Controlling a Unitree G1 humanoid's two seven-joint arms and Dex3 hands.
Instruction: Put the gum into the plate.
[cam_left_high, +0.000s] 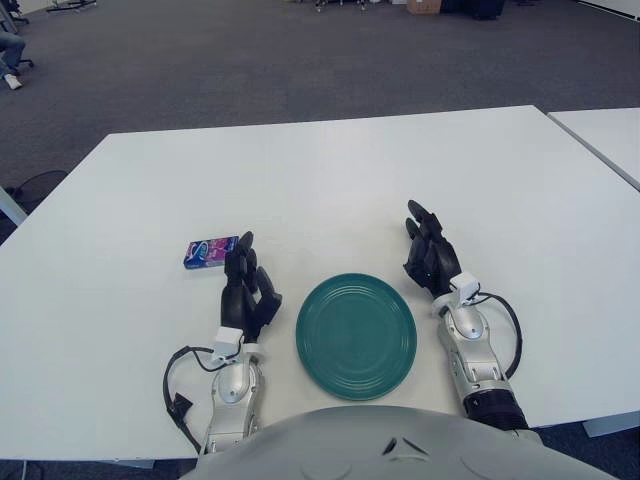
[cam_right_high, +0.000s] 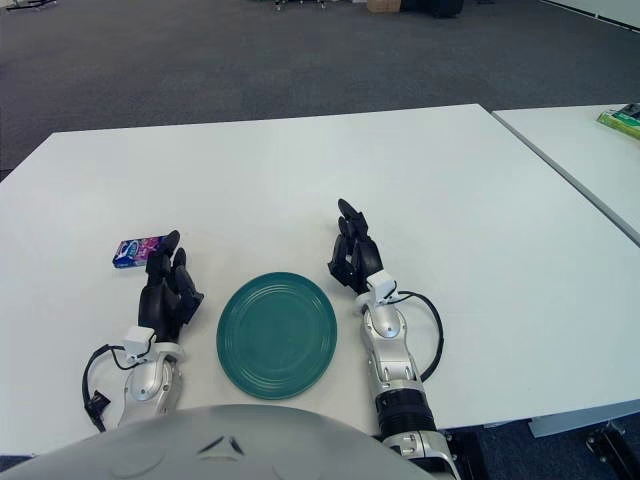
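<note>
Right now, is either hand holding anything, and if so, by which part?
Nothing is held. The left hand is open just short of the gum; the right hand is open right of the plate.

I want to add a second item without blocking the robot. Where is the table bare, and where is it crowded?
Bare: the whole far half of the white table beyond both hands, and the right side past the right hand. Crowded: the near edge, where the left hand shows just right of the gum pack and the green plate sits between the hands.
</note>
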